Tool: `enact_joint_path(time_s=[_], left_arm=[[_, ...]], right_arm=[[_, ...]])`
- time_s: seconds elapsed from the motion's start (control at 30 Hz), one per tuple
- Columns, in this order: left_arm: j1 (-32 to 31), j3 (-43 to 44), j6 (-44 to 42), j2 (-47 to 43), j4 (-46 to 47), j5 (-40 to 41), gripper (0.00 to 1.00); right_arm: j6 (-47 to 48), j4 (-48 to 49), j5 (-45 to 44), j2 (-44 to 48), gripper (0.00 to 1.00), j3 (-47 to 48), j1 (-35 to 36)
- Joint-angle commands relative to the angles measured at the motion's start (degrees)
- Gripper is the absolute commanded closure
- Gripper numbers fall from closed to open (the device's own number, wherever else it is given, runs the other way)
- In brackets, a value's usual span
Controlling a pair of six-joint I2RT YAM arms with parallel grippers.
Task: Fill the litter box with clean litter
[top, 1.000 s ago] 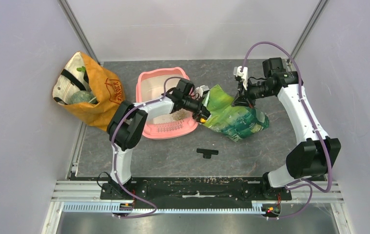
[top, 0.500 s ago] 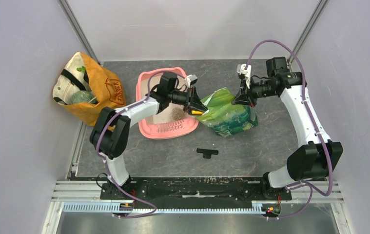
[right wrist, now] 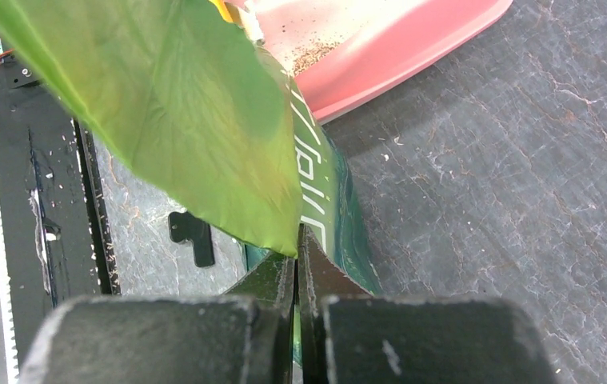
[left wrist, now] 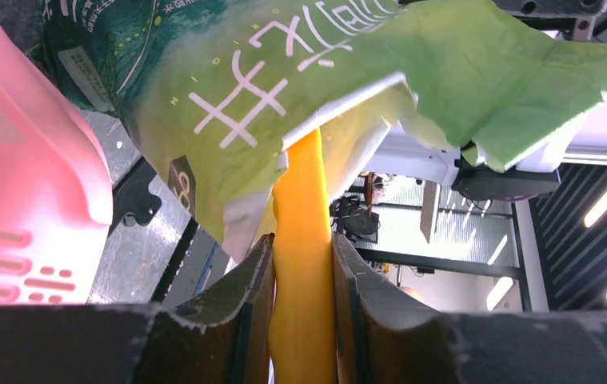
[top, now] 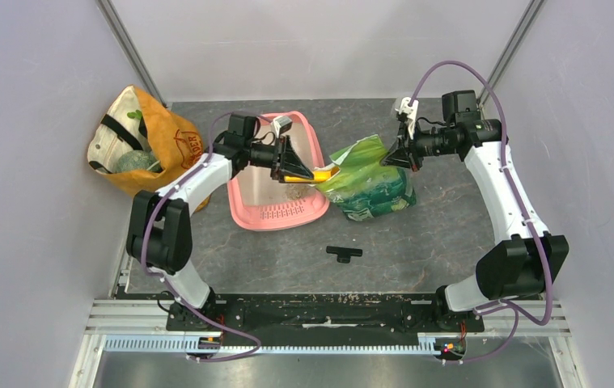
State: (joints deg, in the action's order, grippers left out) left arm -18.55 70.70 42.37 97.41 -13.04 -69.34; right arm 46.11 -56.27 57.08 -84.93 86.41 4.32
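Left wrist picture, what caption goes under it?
Left gripper holds the orange scoop poking into the green bag, beside the pink litter box.

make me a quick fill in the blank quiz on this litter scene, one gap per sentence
1. The left tool grips the orange scoop by its ____.
2. The right tool is pinched shut on the edge of the ____ foil bag.
3. The scoop's front end is poked into the foil ____.
4. The litter box is coloured ____.
Missing words: handle; green; bag; pink.
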Motion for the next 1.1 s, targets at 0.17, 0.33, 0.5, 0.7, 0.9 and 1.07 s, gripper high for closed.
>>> enact_joint_path(time_s=[0.17, 0.33, 0.5, 0.7, 0.9, 1.07], left_arm=[[4.27, 0.84, -6.63, -5.38, -5.79, -8.62, 0.98], [6.95, 1.64, -11.94, -5.13, -12.99, -10.49, 0.98], [8.03, 4.74, -18.70, -4.99, -21.95, -11.59, 0.98], [11.67, 6.76, -27.28, -4.20, -32.48, -13.72, 0.98], [15.21, 9.42, -38.84, -3.52, -45.96, -14.54, 0.98], [18.33, 8.87, -41.72, -4.64, -49.68, -15.05, 0.98]], right_arm=[[-1.37, 5.82, 1.61, 1.35, 1.00, 2.17, 1.48], [-0.96, 5.82, 0.47, 1.01, 1.00, 2.04, 1.77], [-0.47, 5.74, -0.57, 1.07, 1.00, 1.66, 2.77], [0.77, 4.51, -1.71, 1.20, 1.00, 1.50, 2.94], [0.37, 4.24, -1.37, 0.81, 1.00, 1.82, 2.93], [0.22, 4.34, -1.32, 0.38, 1.00, 2.00, 2.95]])
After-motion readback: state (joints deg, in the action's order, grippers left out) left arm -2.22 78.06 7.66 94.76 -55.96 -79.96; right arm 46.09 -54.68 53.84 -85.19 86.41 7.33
